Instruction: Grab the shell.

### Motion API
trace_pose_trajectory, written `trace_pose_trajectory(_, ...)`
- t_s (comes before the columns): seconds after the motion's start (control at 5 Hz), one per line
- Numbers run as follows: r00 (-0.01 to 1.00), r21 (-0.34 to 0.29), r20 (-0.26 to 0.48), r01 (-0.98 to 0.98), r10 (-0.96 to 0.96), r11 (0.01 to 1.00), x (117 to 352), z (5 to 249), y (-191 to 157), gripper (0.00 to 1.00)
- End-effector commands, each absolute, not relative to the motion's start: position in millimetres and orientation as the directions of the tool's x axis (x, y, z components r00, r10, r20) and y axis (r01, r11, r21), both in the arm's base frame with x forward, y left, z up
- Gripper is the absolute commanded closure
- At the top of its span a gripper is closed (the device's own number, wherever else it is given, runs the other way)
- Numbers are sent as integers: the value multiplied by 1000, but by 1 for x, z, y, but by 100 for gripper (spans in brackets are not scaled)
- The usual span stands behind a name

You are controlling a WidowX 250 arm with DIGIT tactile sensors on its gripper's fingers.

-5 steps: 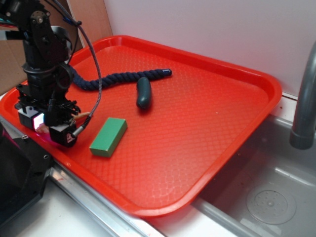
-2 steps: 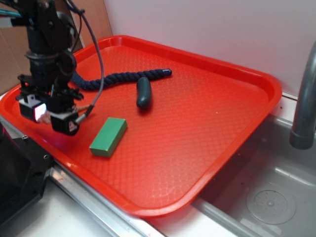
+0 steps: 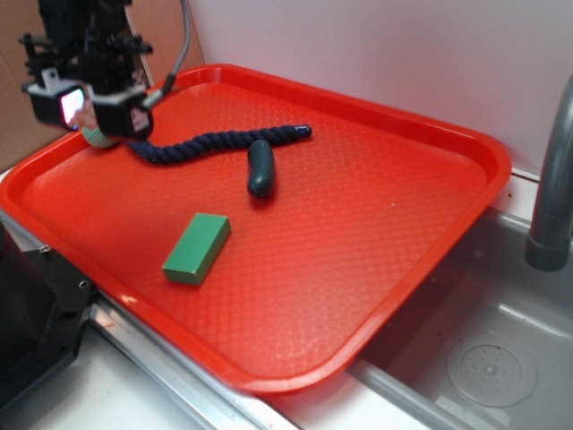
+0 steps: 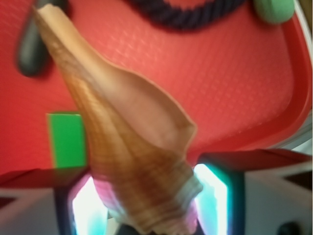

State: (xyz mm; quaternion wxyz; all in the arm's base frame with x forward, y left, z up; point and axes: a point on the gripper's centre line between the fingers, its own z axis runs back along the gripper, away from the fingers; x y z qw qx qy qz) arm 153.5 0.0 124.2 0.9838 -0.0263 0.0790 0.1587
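Note:
In the wrist view the tan-orange shell (image 4: 127,137) fills the middle, its knobbly wide end clamped between my two lit fingers (image 4: 215,196) and its thin point reaching away over the tray. My gripper (image 4: 146,200) is shut on it. In the exterior view the gripper (image 3: 89,103) hangs raised above the far left corner of the red tray (image 3: 421,260). Only a small pinkish bit of the shell (image 3: 85,110) shows between the fingers there.
On the tray lie a green rectangular block (image 3: 196,248), a dark green oblong piece (image 3: 260,167) and a dark blue rope (image 3: 224,141), with a separate pale green round thing near its left end. A sink basin (image 3: 492,367) and grey faucet post (image 3: 555,179) stand at the right.
The gripper has risen from just above the tray's left edge and moved toward the far left corner, carrying the shell with it. The block, rope and oblong piece have not moved.

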Motion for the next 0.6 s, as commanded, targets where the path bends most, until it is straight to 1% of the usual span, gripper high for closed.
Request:
trace_pose_trajectory(0.0, 953, -55, -21, -303, 302, 952, 165, 194, -14, 100)
trace_pose_trajectory(0.2, 957, -45, 43, -286, 288, 957, 161, 208, -22, 100)
trace_pose_trajectory(0.4, 958, -44, 16, -285, 286, 957, 168, 200, -15, 100)
